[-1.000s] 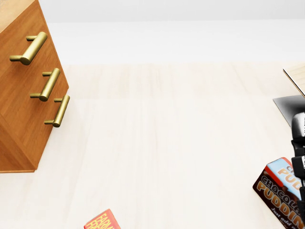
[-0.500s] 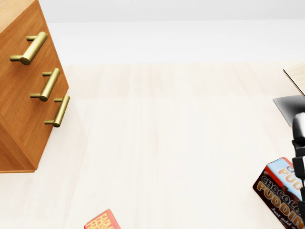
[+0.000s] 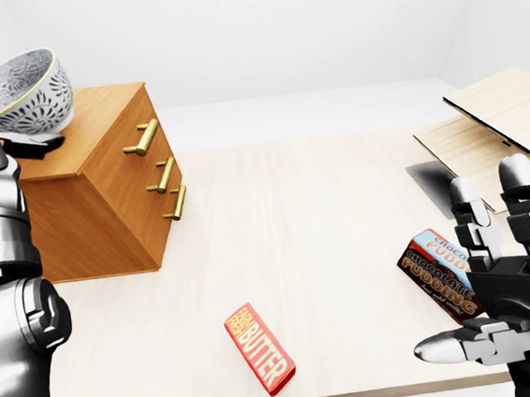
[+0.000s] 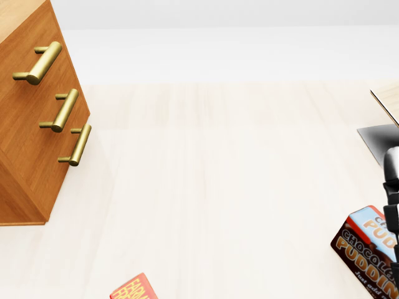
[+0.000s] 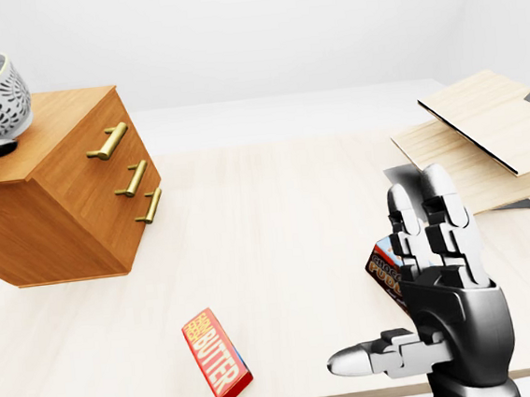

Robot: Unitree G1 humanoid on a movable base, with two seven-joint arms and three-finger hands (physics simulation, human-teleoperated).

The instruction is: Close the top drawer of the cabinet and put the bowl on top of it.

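The patterned white bowl hangs tilted just over the left part of the wooden cabinet's top, in the left-eye view's upper left. My left gripper is shut on it, with dark fingers showing under the bowl's base. The top drawer sits flush with the two drawers below it; the brass handles also show in the head view. My right gripper stands open at the lower right, fingers spread upward, thumb pointing left.
A chocolate pudding box lies right behind my right hand. A red butter box lies near the table's bottom edge. Tilted wooden boards rest at the right.
In the head view my right hand's fingertip at the right edge has sunk slightly. The cabinet and boxes have not moved.
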